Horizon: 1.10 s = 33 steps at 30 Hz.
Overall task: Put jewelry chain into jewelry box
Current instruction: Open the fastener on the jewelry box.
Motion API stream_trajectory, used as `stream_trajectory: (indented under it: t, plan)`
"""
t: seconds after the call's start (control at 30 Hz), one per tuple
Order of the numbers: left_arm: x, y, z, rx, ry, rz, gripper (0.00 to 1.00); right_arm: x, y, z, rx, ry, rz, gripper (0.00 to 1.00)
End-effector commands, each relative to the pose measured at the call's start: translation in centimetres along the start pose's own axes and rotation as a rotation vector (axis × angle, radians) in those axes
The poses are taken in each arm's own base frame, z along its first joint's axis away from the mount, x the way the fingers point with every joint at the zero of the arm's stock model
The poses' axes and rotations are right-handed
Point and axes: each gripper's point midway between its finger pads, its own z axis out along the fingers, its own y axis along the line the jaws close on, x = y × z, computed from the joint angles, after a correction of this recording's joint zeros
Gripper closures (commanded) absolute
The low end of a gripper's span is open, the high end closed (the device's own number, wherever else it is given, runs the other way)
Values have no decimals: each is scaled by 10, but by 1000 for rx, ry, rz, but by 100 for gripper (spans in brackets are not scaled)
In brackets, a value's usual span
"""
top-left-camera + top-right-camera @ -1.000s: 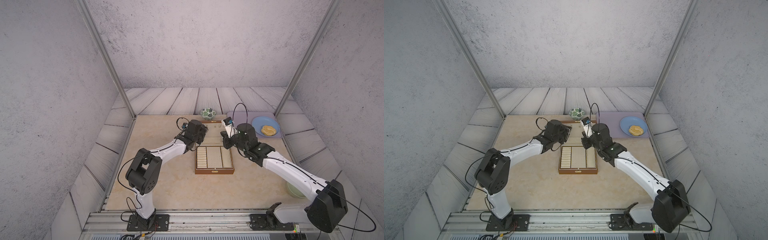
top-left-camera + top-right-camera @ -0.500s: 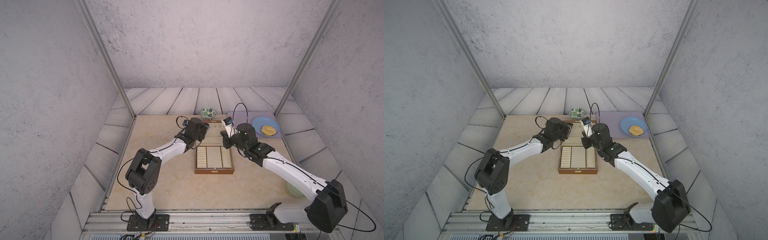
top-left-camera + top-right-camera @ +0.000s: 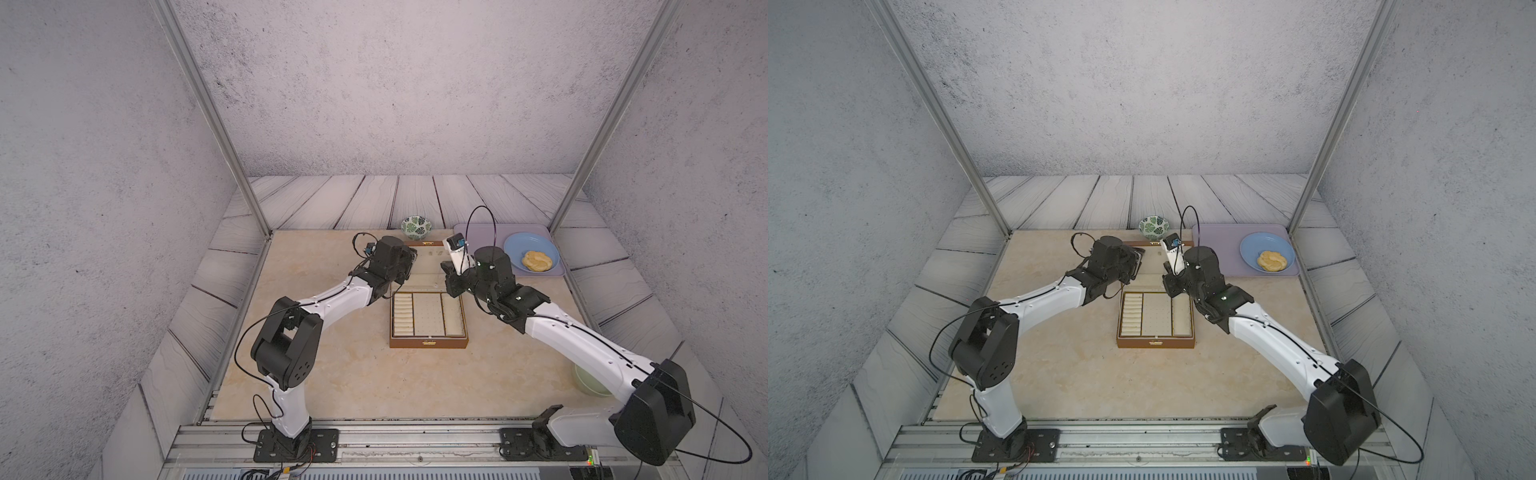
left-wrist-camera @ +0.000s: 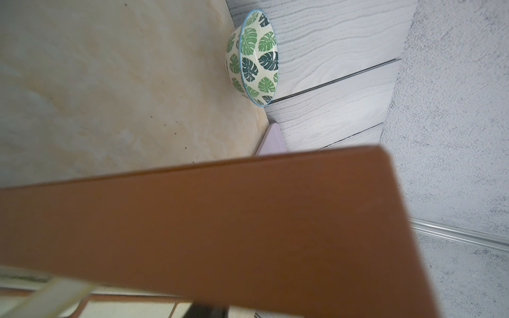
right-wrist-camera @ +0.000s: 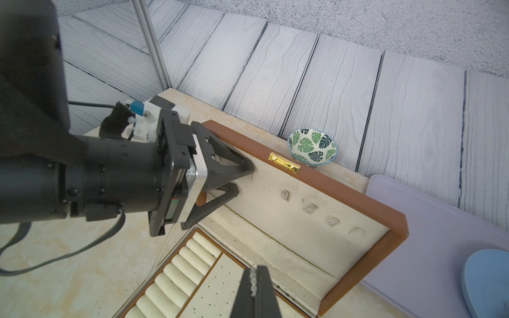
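Plainly the jewelry box [image 3: 429, 343] sits open at the middle of the table [image 3: 332, 374]. Its lid [image 5: 330, 184] is tipped back toward the far side, showing the cream lining [image 5: 275, 220] and a row of small hooks [image 5: 309, 208].

The right gripper [image 5: 254, 278] hangs over the far part of the compartmented tray [image 3: 428, 316], close to the hinge. Its fingers are pressed together on the jewelry chain [image 5: 252, 280]. I can see a few silvery links caught between the tips, but the rest is too fine for me to follow.

The left gripper [image 5: 244, 181] reaches in from the left across the lid's left edge, fingers a little apart in front of the lining. Whether they touch it I cannot tell.

Just beyond the lid stands a leaf-patterned bowl [image 3: 417, 227]. At the far right a lilac tray [image 3: 478, 232] carries a blue plate [image 3: 528, 249] with a pastry [image 3: 537, 261] on it. A pale green bowl [image 3: 586, 380] sits at the near right, partly under the right arm.
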Motion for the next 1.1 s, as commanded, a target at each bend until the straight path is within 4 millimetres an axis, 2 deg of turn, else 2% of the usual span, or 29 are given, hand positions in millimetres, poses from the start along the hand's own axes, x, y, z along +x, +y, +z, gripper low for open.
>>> stream_trajectory:
  t: [0.0,0.73,0.9,1.07]
  plan:
    - [1,19,1,-53,-6,-16,55,0,-3,-1,13,-8,9,100]
    - [13,32,-12,-91,25,-32,56,2,-1,3,0,-4,16,100]
    - [13,24,-13,-73,27,-15,56,2,-1,3,0,-3,16,100]
    - [14,7,-22,-40,39,50,55,1,3,4,-19,3,10,100]
